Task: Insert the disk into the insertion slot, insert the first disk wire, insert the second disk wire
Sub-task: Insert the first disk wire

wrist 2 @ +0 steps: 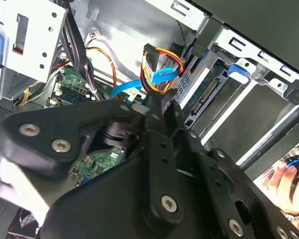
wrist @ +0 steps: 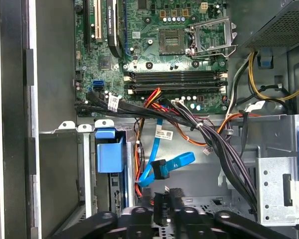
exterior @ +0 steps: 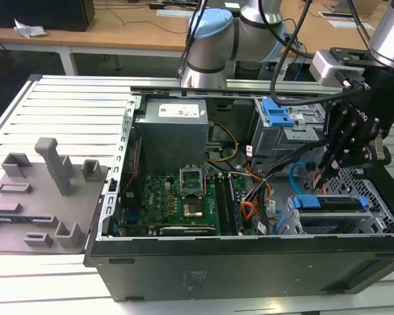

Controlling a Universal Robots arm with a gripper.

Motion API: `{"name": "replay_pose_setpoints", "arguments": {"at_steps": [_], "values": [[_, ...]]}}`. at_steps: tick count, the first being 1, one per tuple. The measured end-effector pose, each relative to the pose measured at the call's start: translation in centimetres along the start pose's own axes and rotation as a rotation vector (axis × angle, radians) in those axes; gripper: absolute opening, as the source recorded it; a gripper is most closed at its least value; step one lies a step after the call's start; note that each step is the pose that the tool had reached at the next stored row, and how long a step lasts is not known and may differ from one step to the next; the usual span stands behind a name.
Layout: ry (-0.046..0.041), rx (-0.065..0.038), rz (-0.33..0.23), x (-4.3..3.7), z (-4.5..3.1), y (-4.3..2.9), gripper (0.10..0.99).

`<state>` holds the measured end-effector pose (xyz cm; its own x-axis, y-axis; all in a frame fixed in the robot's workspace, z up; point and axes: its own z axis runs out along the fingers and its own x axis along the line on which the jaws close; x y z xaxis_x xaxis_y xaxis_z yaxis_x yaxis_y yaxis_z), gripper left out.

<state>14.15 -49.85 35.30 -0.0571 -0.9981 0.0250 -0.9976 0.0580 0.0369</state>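
Note:
The disk [exterior: 328,203], in its blue carrier, sits inside the insertion slot [exterior: 375,197], the grey perforated cage at the exterior view's right. My gripper [exterior: 335,161] hangs just behind that cage. In both wrist views the gripper [wrist: 162,200] is closing on a black plug [wrist: 162,208] of the orange, red and yellow first disk wire [wrist 2: 162,59], close to the disk's rear connector [wrist 2: 209,92]. The second disk wire [wrist: 174,162], a flat light-blue cable with a dark plug, loops loose beside it [wrist 2: 123,89].
A taller grey cage with a blue-handled carrier [exterior: 276,113] stands behind the gripper. Black cable bundles [wrist: 214,142] cross over the motherboard [exterior: 177,197] edge. The power supply [exterior: 172,131] fills the back left corner. A person's hand [wrist 2: 281,181] rests outside the case.

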Motion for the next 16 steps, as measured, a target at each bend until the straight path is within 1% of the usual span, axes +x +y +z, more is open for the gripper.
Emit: {"name": "replay_pose_setpoints", "arguments": {"at_steps": [2, 7, 9, 12, 14, 16], "values": [[-0.0001, 0.000, 0.000, 0.00, 0.01, 0.00, 0.165], [-0.0001, 0.000, 0.000, 0.00, 0.02, 0.00, 0.161], [0.0000, 0.000, 0.000, 0.20, 0.02, -0.02, 0.161], [0.0000, 0.000, 0.000, 0.87, 0.04, -0.05, 0.161], [-0.0001, 0.000, 0.000, 1.56, 0.05, -0.09, 0.161], [-0.0002, 0.000, 0.000, 1.93, 0.06, -0.11, 0.161]]}}
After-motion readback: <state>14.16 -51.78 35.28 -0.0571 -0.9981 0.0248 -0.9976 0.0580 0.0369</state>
